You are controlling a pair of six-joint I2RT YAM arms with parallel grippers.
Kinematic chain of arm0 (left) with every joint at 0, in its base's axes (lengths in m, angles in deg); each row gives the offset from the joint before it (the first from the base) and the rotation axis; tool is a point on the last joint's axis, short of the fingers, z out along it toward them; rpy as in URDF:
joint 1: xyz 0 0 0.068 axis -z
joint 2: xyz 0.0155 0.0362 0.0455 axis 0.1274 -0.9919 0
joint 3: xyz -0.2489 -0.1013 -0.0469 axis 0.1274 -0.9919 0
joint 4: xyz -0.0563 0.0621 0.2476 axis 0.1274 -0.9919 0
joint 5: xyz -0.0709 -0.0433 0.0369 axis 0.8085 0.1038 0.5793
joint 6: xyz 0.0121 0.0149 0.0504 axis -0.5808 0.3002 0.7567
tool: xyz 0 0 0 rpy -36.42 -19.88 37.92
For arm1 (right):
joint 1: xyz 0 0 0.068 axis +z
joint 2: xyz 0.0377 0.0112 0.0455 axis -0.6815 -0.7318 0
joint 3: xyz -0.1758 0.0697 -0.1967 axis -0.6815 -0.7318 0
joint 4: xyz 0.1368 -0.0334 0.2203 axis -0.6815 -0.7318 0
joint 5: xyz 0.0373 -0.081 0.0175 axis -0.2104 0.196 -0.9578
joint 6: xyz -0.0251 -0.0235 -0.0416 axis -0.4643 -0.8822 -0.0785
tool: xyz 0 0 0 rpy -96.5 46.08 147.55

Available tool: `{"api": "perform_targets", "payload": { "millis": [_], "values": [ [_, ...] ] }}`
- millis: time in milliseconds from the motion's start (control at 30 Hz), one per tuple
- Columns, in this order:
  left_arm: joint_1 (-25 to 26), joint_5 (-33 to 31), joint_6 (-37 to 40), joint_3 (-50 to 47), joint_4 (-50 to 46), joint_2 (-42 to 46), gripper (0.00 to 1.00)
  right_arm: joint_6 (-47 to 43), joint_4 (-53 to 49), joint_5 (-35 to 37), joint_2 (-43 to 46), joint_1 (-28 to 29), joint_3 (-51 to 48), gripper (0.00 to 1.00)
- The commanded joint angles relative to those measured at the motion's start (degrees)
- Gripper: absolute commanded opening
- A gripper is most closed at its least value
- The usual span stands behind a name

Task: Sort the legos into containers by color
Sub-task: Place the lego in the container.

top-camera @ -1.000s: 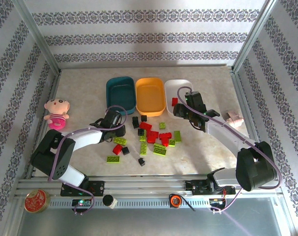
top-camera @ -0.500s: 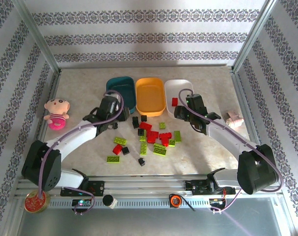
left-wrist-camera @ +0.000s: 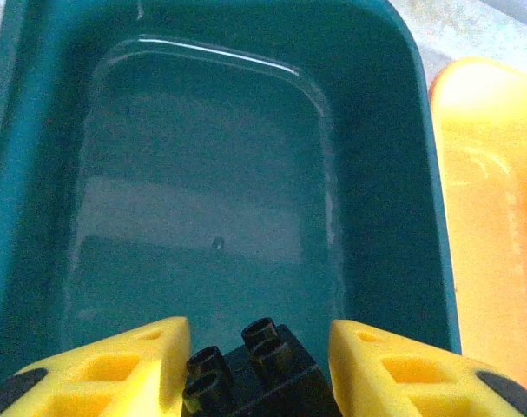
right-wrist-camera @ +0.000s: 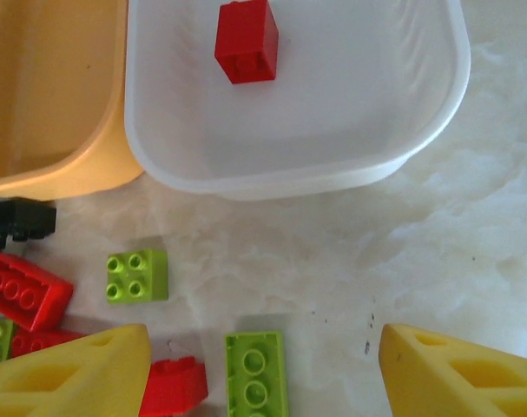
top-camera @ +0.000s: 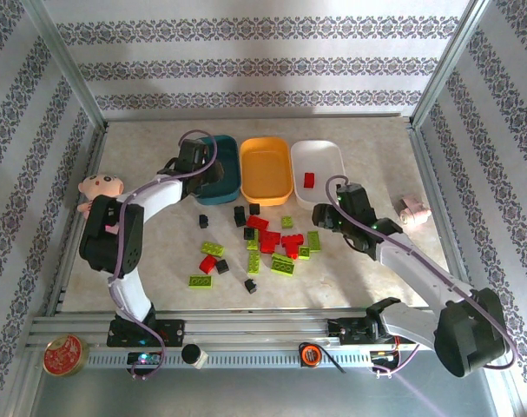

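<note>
My left gripper (left-wrist-camera: 259, 343) reaches over the dark teal plastic tub (left-wrist-camera: 385, 174), arm stretched, a black studded brick (left-wrist-camera: 259, 382) between its fingers (left-wrist-camera: 115, 369); gripped or freed, I cannot tell. My right gripper (right-wrist-camera: 263, 343) hangs spread, empty.

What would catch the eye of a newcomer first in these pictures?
Scattered black, green and red legos in the middle, before a row of tubs: teal tub, orange-yellow tub, white tub. Then the left end effector over the teal tub, a black brick between its fingers, and one red brick inside the white tub.
</note>
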Motion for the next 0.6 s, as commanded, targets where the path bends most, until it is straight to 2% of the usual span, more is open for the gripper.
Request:
{"api": "perform_targets", "payload": {
  "millis": [0, 133, 233, 367, 567],
  "values": [
    [-0.37, 1.25, -0.14, 3.77, 0.18, -1.34, 0.55, 1.23, -2.54, -2.09, 2.04, 0.71, -1.94, 0.71],
    [-0.33, 2.44, -0.79, 4.78, -0.12, -0.05, 0.62, 1.74, -3.64, -3.87, 2.62, 1.04, -2.49, 0.72],
    [-0.23, 4.01, -1.68, 2.04, 1.54, 4.16, 0.66, 1.65, -4.53, -5.2, 2.41, 2.02, -2.49, 0.72],
    [0.24, 7.0, -4.16, -5.97, 4.67, 13.27, 0.71, 0.44, -3.78, -8.42, 0.76, 5.15, -2.03, 0.72],
    [1.8, 9.71, -6.92, -20.65, 6.64, 28.19, 0.79, 1.24, 0.4, -8.74, -7.12, 14.27, 2.24, 0.72]
  ]
}}
